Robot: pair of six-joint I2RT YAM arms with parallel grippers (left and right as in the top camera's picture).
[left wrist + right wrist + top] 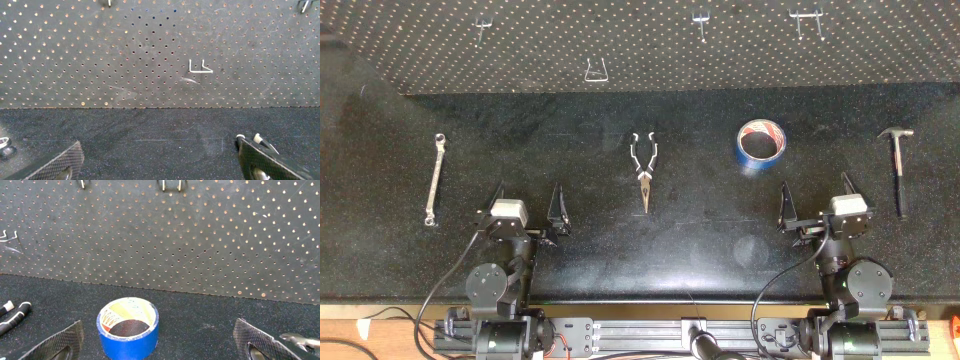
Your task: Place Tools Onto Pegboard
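Left claw (530,189) and right claw (815,183) gape empty; top view reveals wrench (434,180) and hammer (898,175) outside them

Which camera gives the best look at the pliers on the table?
The top view: the pliers lie whole, handles toward the pegboard. The left wrist view catches just their handle tips; the right wrist view likewise.

wrench (435,179), pliers (643,170), tape (761,144), hammer (897,168) left-to-right before pegboard (650,40).
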